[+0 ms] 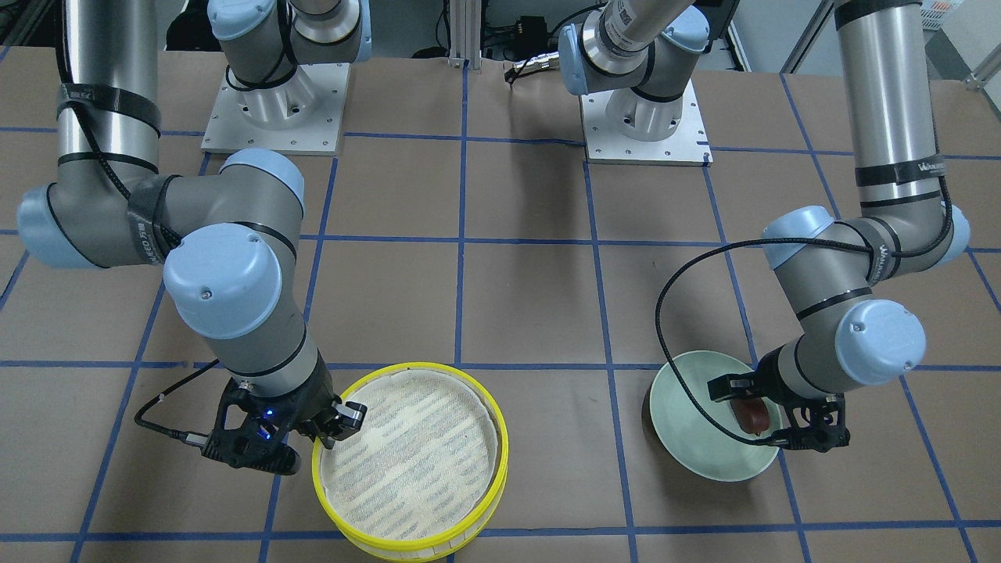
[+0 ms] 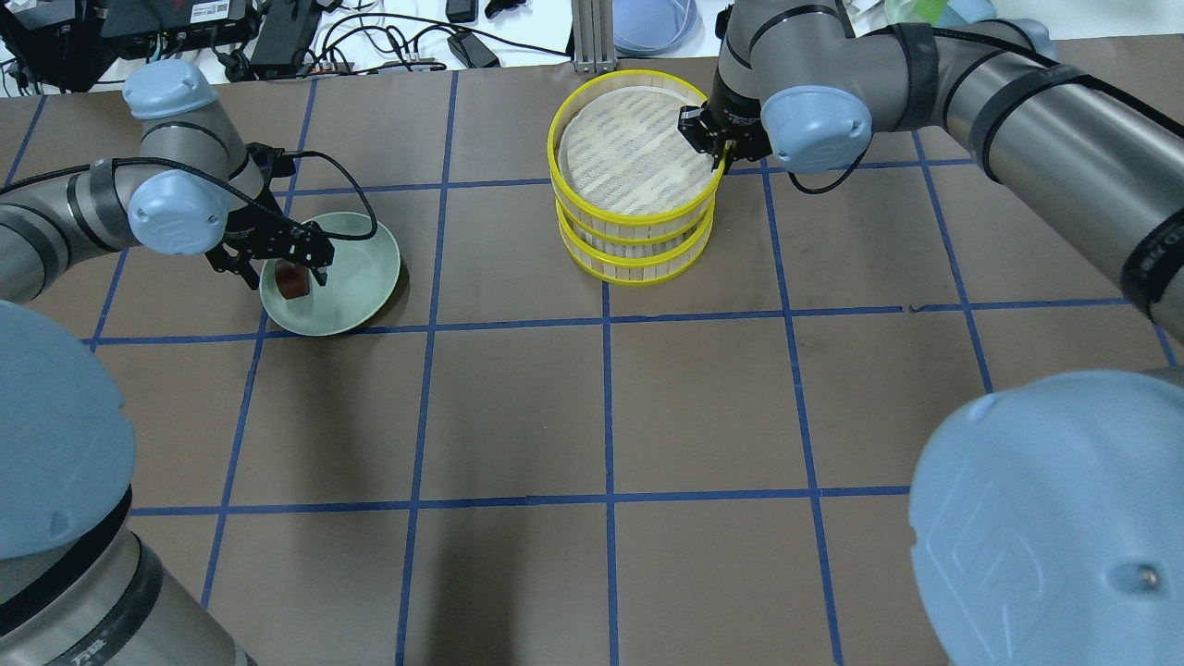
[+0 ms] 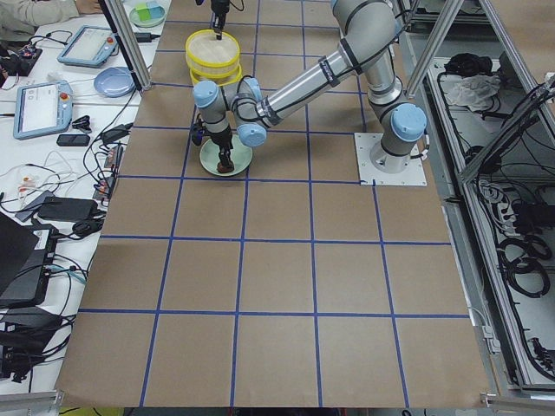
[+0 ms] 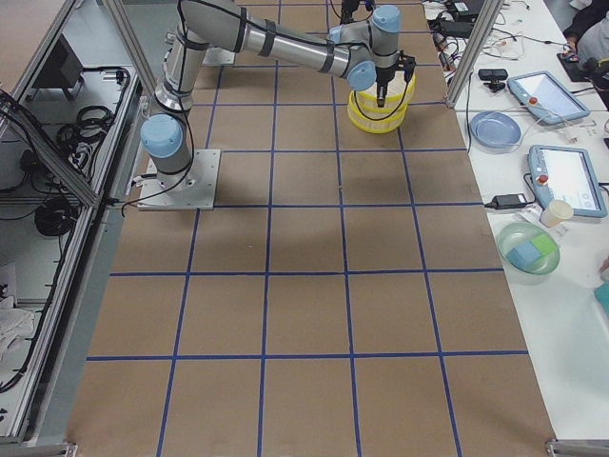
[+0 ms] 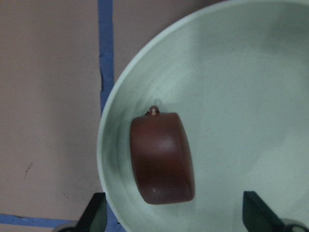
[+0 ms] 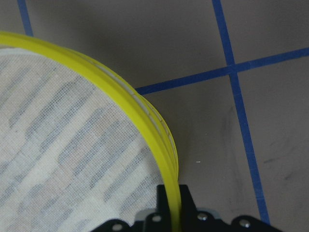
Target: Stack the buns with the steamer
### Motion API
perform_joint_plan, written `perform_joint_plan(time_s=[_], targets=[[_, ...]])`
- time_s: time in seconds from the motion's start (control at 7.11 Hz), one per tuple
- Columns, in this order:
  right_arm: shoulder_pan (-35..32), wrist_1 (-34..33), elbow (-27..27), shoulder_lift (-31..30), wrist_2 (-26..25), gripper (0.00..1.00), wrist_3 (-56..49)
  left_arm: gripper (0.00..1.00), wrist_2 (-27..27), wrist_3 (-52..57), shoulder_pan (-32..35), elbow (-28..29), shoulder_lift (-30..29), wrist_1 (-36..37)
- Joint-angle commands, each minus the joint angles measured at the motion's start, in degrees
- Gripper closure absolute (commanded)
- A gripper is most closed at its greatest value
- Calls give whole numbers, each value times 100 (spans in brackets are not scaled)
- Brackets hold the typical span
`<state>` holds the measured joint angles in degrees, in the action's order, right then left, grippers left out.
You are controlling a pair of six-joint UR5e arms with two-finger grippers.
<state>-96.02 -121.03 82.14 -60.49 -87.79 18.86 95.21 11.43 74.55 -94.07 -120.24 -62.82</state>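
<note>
A glossy reddish-brown oblong bun [image 5: 161,157] lies on the pale green plate [image 2: 361,277], on its side nearer the left arm. My left gripper [image 5: 176,220] hangs just above the plate, open, with one fingertip on each side of the bun and touching nothing; it also shows in the overhead view [image 2: 282,264]. The bun also shows in the front view [image 1: 752,414]. My right gripper [image 6: 172,205] is shut on the yellow rim of the top steamer tier [image 2: 634,148], which hangs just above a second tier [image 2: 638,254]. Its white cloth liner [image 1: 410,453] is bare. The creamy-white bun is hidden.
The two arm bases [image 1: 274,109] stand at the robot's side of the brown, blue-taped table. Beyond the table's far edge lie cables and a blue dish [image 2: 652,23]. Tablets and bowls sit on the side bench [image 4: 561,181].
</note>
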Motion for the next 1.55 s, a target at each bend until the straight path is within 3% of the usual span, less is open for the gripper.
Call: perform_joint_plan(time_s=[0.0, 0.14, 0.42, 0.7, 0.84, 0.98, 1.12, 1.41], targets=[[5, -199, 22, 125, 138, 100, -23, 0, -11, -53, -10, 11, -87, 286], [5, -227, 22, 143, 96, 100, -23, 0, -11, -62, -10, 64, -96, 297], [13, -306, 22, 195, 52, 100, 12, 13, -124, -271, -10, 82, -114, 306], [84, -289, 118, 248, 34, 100, 12, 17, -249, -405, -10, 73, -140, 288], [84, -289, 136, 240, 42, 100, -5, 23, -249, -352, -10, 30, -149, 279], [84, -280, 145, 231, 86, 100, 64, 67, -214, -317, -10, 73, -201, 279], [84, -280, 136, 205, 60, 100, 73, 100, -196, -299, -10, 73, -211, 279], [84, -263, 92, 135, 78, 100, 144, 100, -248, -299, -10, 169, -141, 306]])
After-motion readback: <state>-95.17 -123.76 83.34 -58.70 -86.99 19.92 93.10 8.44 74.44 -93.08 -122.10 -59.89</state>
